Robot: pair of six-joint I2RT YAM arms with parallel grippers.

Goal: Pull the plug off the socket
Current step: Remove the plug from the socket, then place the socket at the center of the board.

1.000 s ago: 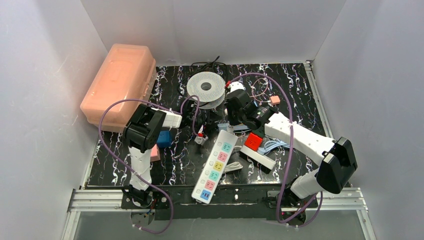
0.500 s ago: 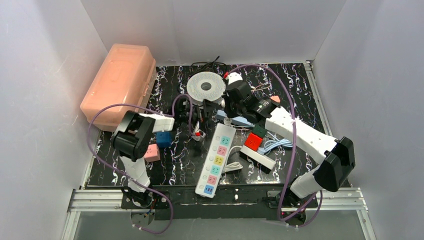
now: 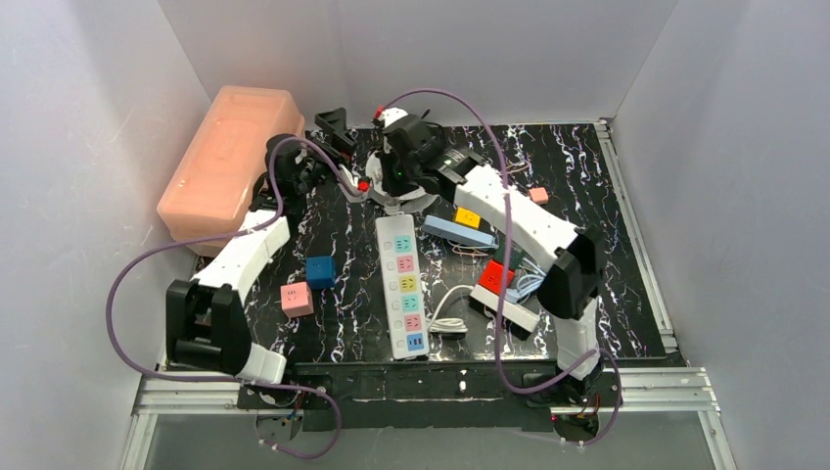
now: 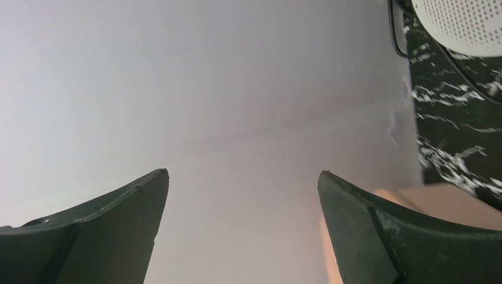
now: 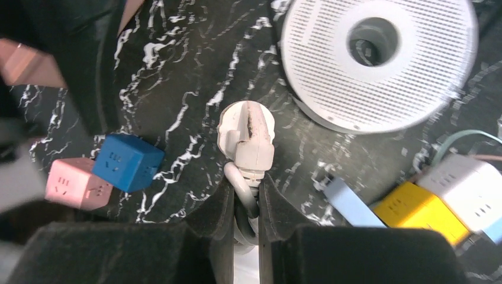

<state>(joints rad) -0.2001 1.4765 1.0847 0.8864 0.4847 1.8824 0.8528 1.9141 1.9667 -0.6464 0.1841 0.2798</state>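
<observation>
From above, the right gripper (image 3: 391, 181) hung just past the far end of the power strip (image 3: 403, 284), and the left gripper (image 3: 331, 125) was further left by the wall. Left wrist: jaws wide, empty, facing that wall. Right wrist: jaws narrow, pinching the white plug (image 5: 245, 137) at its cord end. Its long axis ran straight out from them, apparently clear of any socket.

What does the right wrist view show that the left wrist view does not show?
Only the right wrist view: the right gripper shut on the white plug, a blue cube, a pink cube and a yellow cube. Only the left wrist view: the left gripper open, empty, facing a grey wall. Both: the white perforated disc and the black marbled table.
</observation>
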